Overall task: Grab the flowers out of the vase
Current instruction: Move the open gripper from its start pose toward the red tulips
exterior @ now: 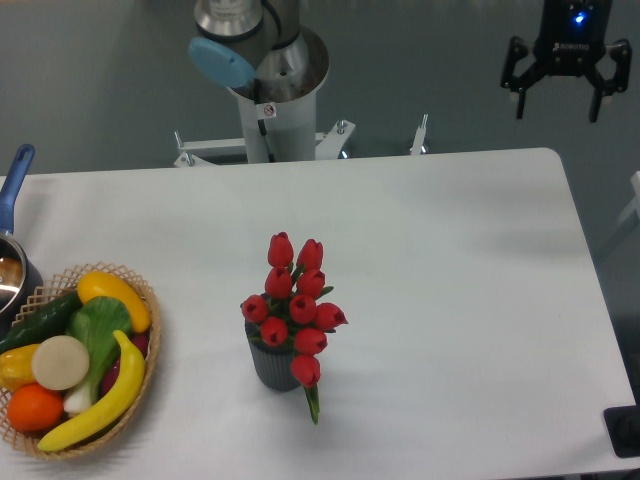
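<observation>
Currently my gripper (pixel 566 95) hangs beyond the table's (pixel 470 260) far right corner, well apart from the work, with its jaws spread wide and nothing held between them. I judge the step in hand to be the approach: no contact has been made. The flowers (pixel 294 305) stand in the vase (pixel 268 364) near the middle of the near edge, the red buds rising well above the ribbed rim and one bud and a leaf drooping over its front. A woven basket (pixel 150 345) of fruit and vegetables sits at the near left corner, with a blue-handled pot (pixel 14 200) at the left edge behind it; both lie well apart from the vase. The next move calls for travel toward the near edge, then descent over the bunch, closing on the stems or bud cluster above the rim. A straight upward lift should follow, so that the vase stays put.
</observation>
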`<state>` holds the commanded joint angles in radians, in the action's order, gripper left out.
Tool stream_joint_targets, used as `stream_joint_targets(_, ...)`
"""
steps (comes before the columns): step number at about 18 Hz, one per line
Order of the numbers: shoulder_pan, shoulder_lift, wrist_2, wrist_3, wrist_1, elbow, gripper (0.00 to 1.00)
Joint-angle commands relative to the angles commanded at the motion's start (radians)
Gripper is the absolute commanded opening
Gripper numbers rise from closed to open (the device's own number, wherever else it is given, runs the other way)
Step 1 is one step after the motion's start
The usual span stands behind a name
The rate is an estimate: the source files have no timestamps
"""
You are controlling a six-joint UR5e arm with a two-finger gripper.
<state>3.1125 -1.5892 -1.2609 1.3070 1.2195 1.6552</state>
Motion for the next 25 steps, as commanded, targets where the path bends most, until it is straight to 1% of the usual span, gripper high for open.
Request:
stream_joint_targets(7,-0.008,-0.009,0.002,0.002,-0.003,-0.017,1.0)
stream_joint_targets(9,-0.005,-0.035,0.002,-0.002,-0.002,-0.046,1.0)
stream_joint_targets(13,-0.006,-0.038,0.005,-0.017,-0.003,-0.032,1.0)
stream_joint_targets(16,-0.012,-0.029,0.017,-0.099,-0.003,0.003,1.0)
stream_joint_targets(18,-0.031,-0.041,0.034,-0.152,-0.009,0.023,1.0)
stream_joint_targets(19,-0.034,-0.043,0.035,-0.17,-0.021,0.035,1.0)
stream_joint_targets(20,-0.037,-0.041,0.035,-0.173,-0.046,0.05,1.0)
stream_joint_targets(22,-0.041,-0.038,0.043,-0.167,-0.127,0.099,1.0)
stream_joint_targets(24,-0.058,-0.028,0.08,-0.172,-0.202,0.142,1.0)
stream_joint_targets(25,-0.072,-0.028,0.086,-0.176,-0.209,0.147,1.0)
